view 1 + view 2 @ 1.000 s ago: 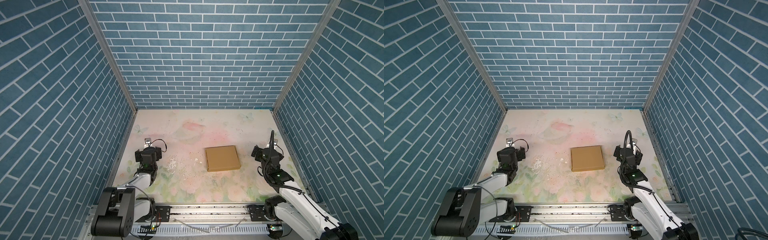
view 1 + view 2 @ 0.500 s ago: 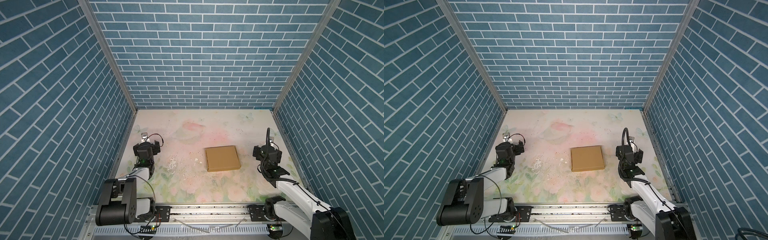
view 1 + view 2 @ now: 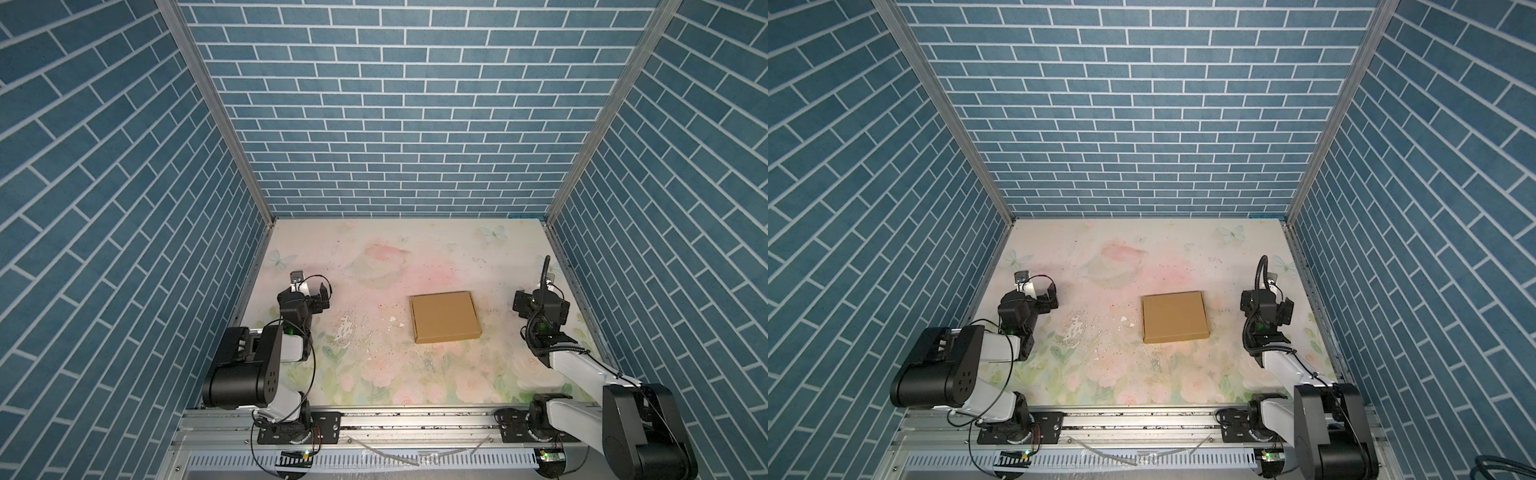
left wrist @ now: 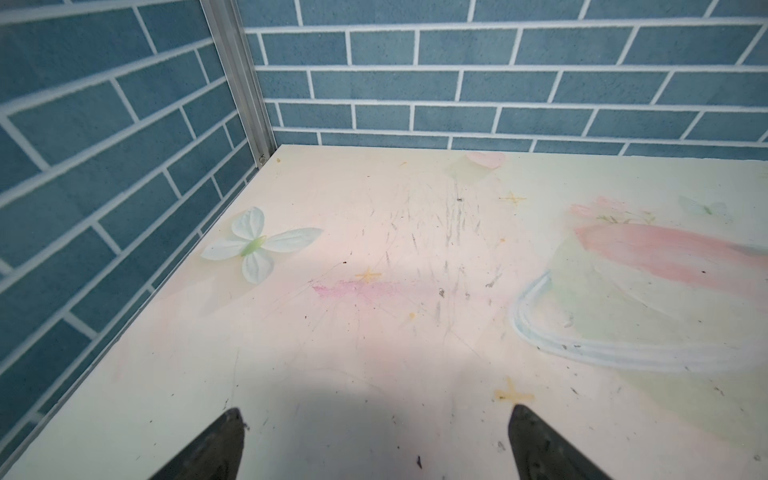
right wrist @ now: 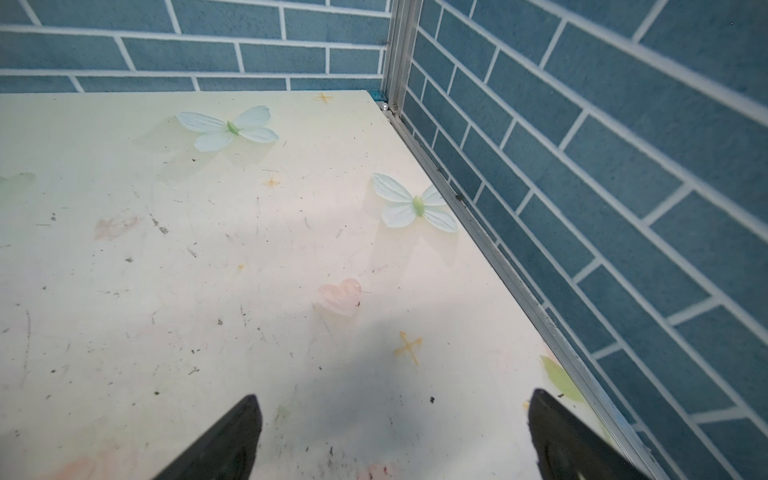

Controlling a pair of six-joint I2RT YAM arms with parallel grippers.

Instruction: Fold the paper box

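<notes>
On the pale floral tabletop (image 3: 374, 257) a flat brown cardboard paper box (image 3: 444, 316) is laid closed; left end effector (image 4: 374, 415) and right end effector (image 5: 392, 399) are spread wide, empty.

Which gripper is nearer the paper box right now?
Right. The right gripper stands apart from the paper box, beside its right-hand edge in both top views; the left gripper is farther off, past its left-hand edge. Neither touches it.

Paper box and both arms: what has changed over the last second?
The left arm and right arm folded up, elbows swinging inward; the left hand and right hand shifted only slightly. Nothing was taken hold of or let go: both hands stayed open and empty. The paper box stayed closed and flat in the same spot.
</notes>
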